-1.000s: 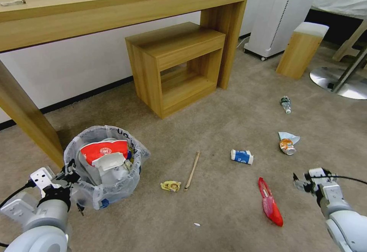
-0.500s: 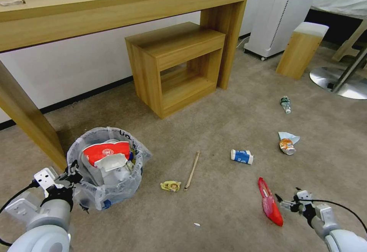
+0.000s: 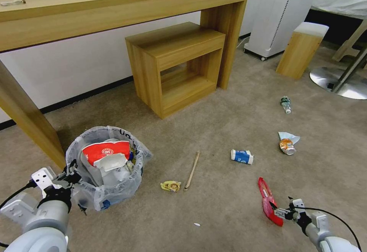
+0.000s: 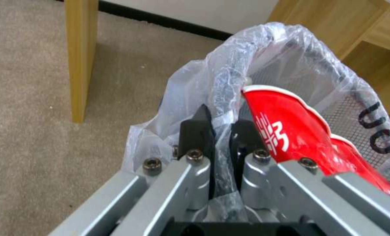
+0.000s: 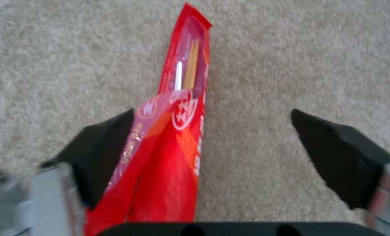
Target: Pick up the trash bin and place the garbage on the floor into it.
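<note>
The trash bin [image 3: 105, 168], lined with a crinkled clear bag, stands on the beige floor [image 3: 221, 213] at the lower left and holds a red-white paper bowl [image 3: 104, 150]. My left gripper [image 3: 70, 171] is shut on its near rim; in the left wrist view its fingers [image 4: 195, 131] pinch the bag and rim beside the bowl [image 4: 291, 131]. My right gripper [image 3: 281, 210] is open, low over the carpet, straddling the near end of the red packet [image 3: 267, 202]. The packet [image 5: 177, 131] lies against one finger [image 5: 103, 144]. A wooden stick [image 3: 192, 170], yellow wrapper [image 3: 170, 185], blue-white carton [image 3: 242, 156], crushed orange can [image 3: 287, 145] and small bottle [image 3: 285, 104] lie scattered.
A long wooden desk's leg [image 3: 26, 122] stands just behind the bin. A low wooden shelf unit [image 3: 179, 64] sits under the desk. Farther right are a white appliance [image 3: 281, 11], a padded wooden stool [image 3: 302, 49] and a round metal chair base [image 3: 340, 83].
My right gripper has come down and moved left, from beside the red packet to astride its near end. The bin and left gripper shifted only slightly.
</note>
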Controlling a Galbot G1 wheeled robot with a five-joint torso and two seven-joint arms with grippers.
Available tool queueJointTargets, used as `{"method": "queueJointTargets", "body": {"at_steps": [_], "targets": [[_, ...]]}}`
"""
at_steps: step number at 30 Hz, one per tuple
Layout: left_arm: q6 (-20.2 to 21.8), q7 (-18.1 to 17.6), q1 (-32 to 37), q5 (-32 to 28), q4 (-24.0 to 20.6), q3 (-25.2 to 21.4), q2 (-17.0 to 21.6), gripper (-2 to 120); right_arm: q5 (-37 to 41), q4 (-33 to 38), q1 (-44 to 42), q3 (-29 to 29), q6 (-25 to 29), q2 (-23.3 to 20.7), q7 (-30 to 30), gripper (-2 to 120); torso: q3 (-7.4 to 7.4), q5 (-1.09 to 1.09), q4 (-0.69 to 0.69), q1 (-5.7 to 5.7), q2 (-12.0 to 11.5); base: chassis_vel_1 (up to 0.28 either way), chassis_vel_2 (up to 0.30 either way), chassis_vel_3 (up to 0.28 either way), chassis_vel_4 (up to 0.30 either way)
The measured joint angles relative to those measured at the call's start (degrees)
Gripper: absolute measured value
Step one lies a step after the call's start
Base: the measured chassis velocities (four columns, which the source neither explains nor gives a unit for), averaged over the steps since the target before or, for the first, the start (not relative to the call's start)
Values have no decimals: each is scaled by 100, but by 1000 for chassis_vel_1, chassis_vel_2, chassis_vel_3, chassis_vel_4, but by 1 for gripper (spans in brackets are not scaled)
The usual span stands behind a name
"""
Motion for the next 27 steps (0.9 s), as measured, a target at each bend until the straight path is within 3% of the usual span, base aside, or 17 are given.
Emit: {"method": "queueJointTargets", "body": {"at_steps": [3, 7, 12, 15, 23, 25, 27], "targets": [[0, -1, 20, 5, -1, 15, -23, 3, 3, -202, 95, -28, 88, 74, -13, 72, 0, 0, 0, 0, 0, 0, 0, 0, 0], [-5, -1, 24, 12, 4, 26, -39, 3, -129, -486, 244, -63, 226, 151, -28, 61, 0, 0, 0, 0, 0, 0, 0, 0, 0], [-8, -1, 17, 20, 8, 41, -51, 3, -147, -700, 372, -105, 296, 186, -39, 56, 0, 0, 0, 0, 0, 0, 0, 0, 0], [-8, -1, -5, 23, 10, 48, -56, 3, -136, -745, 415, -137, 343, 196, -50, 58, 0, 0, 0, 0, 0, 0, 0, 0, 0], [-7, -1, -98, 33, 69, 62, -59, 3, -153, -844, 536, -222, 447, 203, -141, 88, 0, 0, 0, 0, 0, 0, 0, 0, 0], [-6, -1, -101, 33, 71, 63, -60, 3, -159, -862, 551, -224, 448, 205, -147, 88, 0, 0, 0, 0, 0, 0, 0, 0, 0], [-3, -1, -129, 33, 96, 64, -58, 3, -218, -966, 623, -230, 455, 212, -176, 76, 0, 0, 0, 0, 0, 0, 0, 0, 0]]}}
